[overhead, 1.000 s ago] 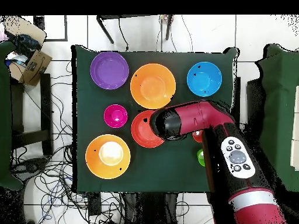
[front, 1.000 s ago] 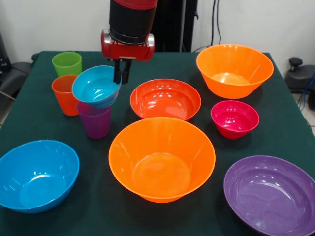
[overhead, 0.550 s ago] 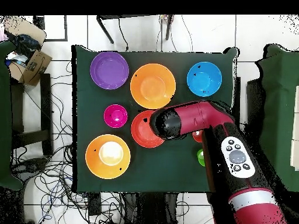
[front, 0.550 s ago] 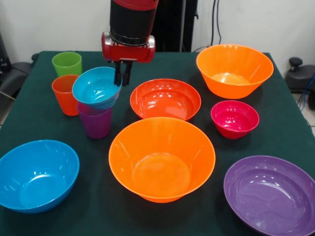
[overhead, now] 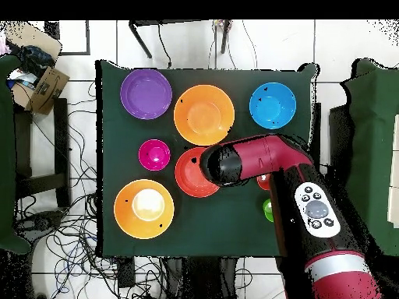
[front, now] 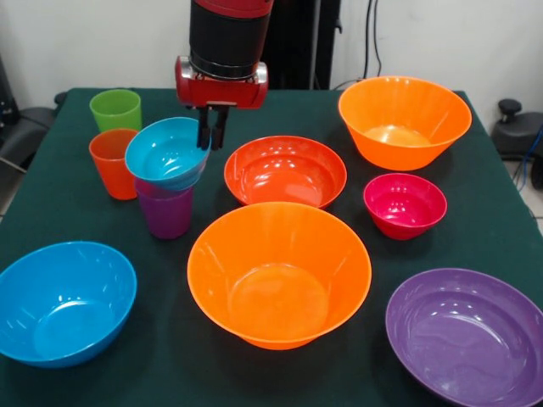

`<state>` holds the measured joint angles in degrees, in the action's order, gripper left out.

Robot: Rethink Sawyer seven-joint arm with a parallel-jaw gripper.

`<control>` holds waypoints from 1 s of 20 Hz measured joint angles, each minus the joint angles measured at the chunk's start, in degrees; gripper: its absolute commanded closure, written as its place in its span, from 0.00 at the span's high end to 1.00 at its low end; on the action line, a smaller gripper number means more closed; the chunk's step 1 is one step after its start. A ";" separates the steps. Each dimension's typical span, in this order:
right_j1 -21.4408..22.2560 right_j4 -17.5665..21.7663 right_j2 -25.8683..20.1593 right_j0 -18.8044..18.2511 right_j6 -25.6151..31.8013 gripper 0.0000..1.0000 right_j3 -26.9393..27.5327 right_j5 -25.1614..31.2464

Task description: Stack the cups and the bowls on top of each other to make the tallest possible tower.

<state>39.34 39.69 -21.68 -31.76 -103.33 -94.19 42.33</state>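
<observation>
Overhead, purple cup (front: 165, 209) and teal bowl (front: 166, 153) beneath arm (overhead: 257, 160).

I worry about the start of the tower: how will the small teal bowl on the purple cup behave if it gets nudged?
The small teal bowl sits tilted on the narrower purple cup, so it would probably tip or slide off. Its glossy plastic looks slippery and light. The gripper is at its rim, so even a small sideways push might unseat it.
</observation>
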 measured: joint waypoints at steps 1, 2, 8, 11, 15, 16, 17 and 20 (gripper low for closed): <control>0.00 0.00 0.00 0.00 0.00 0.00 0.00 0.00; 0.00 0.00 0.00 0.00 0.00 0.00 0.00 0.00; 0.00 0.01 0.00 0.00 0.00 0.00 0.11 0.00; 0.00 0.36 0.00 0.00 0.00 0.00 0.30 0.00; -0.19 1.21 0.00 0.00 0.00 0.00 0.69 0.00; -0.39 1.49 0.00 0.01 0.00 0.00 0.84 0.00; -0.51 1.61 0.00 0.00 0.00 0.00 0.93 0.00; -1.42 2.19 0.00 0.00 0.00 0.00 1.59 0.00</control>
<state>37.91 41.88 -21.68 -31.76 -103.33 -92.60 42.33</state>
